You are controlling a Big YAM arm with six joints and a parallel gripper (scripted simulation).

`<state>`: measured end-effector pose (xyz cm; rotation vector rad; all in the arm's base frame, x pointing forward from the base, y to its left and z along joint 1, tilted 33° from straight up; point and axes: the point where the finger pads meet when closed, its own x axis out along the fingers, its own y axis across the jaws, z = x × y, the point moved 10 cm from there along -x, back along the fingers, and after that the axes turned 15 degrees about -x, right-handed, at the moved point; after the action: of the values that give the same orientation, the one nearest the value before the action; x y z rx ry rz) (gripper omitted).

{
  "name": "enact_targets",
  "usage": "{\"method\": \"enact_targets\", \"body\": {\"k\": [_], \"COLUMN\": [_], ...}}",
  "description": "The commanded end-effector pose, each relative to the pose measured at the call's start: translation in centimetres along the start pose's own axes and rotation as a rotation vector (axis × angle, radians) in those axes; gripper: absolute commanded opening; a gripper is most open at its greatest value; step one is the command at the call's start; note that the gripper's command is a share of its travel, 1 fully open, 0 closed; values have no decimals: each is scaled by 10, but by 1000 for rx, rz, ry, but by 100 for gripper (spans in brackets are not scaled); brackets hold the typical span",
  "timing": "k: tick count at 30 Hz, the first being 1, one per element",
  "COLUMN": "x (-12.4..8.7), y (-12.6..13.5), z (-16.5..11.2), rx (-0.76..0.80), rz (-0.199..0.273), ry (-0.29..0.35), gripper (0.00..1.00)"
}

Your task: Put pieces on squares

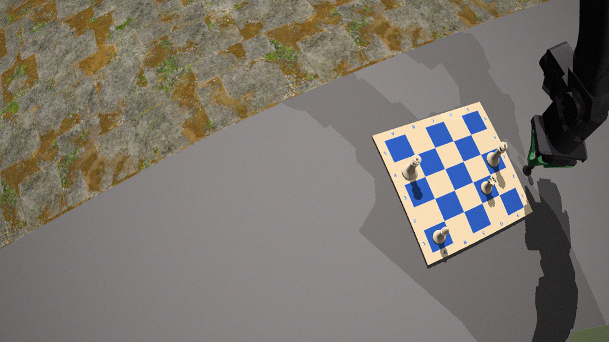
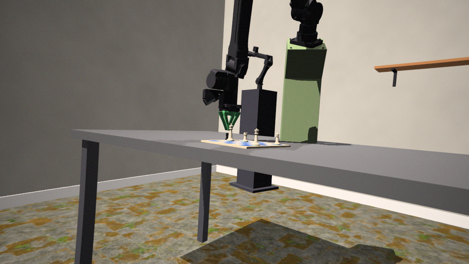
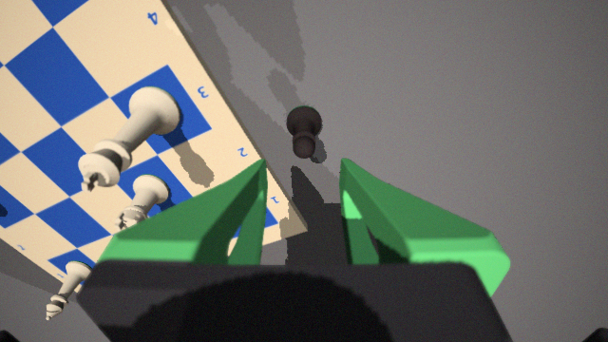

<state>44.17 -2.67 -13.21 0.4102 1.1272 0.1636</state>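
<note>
The black pawn (image 3: 304, 130) stands upright on the grey table, just off the board's edge by the digits 2 and 3; it also shows in the overhead view (image 1: 527, 170). My gripper (image 3: 303, 171) hovers above the table near the pawn, its green fingers partly open and empty, the pawn just beyond the tips. On the blue and cream board (image 1: 452, 178) the white king (image 1: 496, 154) stands on E3 and the white rook (image 1: 487, 184) on D2. In the side view the gripper (image 2: 229, 121) hangs above the pawn (image 2: 226, 135).
A tall white piece (image 1: 411, 168) stands on A4 and a small white piece (image 1: 441, 233) on A1. A green pedestal (image 2: 301, 91) and a dark box (image 2: 258, 111) stand behind the table.
</note>
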Motion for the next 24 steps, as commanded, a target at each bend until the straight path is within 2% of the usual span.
{"method": "enact_targets", "body": {"k": [1,24], "x": [3,3], "y": [2,2], "z": [-9,-10], "rx": [13,13], "rz": [-2,-2], "ry": [13,13], "gripper": [33,33]}}
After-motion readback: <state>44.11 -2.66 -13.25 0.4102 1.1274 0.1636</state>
